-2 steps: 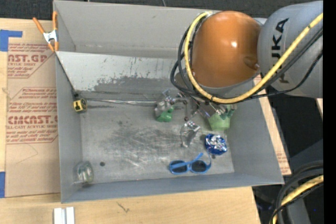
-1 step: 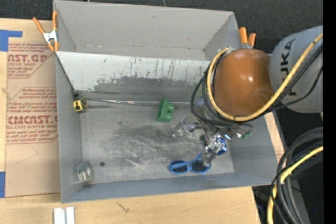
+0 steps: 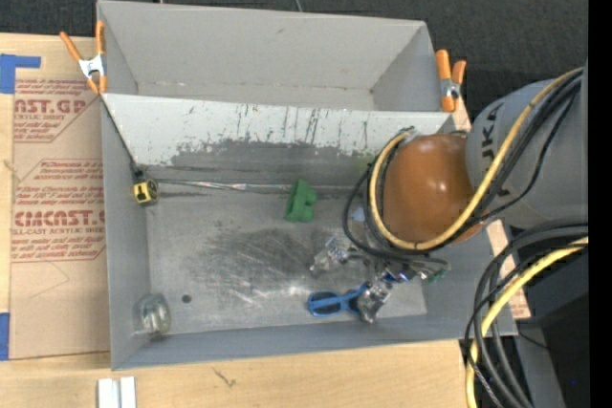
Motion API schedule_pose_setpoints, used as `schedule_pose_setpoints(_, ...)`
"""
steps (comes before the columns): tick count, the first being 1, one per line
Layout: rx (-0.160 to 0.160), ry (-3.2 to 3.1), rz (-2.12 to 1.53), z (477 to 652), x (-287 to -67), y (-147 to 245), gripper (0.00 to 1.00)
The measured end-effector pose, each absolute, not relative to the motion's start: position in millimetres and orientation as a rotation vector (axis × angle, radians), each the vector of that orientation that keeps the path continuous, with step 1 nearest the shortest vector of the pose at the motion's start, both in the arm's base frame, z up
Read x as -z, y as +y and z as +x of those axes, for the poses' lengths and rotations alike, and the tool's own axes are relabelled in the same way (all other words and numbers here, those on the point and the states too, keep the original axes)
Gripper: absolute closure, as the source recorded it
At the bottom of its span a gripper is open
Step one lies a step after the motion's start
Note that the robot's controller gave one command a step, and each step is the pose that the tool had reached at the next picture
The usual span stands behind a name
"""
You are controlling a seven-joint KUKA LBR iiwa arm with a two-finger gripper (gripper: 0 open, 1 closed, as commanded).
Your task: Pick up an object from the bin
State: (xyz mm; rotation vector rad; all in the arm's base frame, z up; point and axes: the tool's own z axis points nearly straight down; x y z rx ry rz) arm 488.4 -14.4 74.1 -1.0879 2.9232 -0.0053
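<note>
My gripper [image 3: 352,280] hangs low over the bin's front right part, under the orange wrist cover. Its two fingers stand apart, so it is open, and I see nothing held between them. One fingertip [image 3: 332,256] points toward the bin's middle and the other [image 3: 373,301] is near the front wall. A small blue looped thing [image 3: 328,304] lies on the floor, touching or just beside the front fingertip. A green block [image 3: 301,202] sits near the back wall, left of the gripper and apart from it.
A small yellow tape measure [image 3: 143,192] rests against the left wall. In the front left corner lies a clear roundish thing [image 3: 151,312]. The arm and its cables cover the bin's right side.
</note>
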Motion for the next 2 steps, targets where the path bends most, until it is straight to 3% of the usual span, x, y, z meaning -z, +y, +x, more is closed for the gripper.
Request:
schedule_pose_setpoints(1, 0.002, 2.935, -1.092, 484.8, -74, -15, 1.00)
schedule_pose_setpoints(2, 0.004, 2.935, -1.095, 491.7, -229, -17, 1.00)
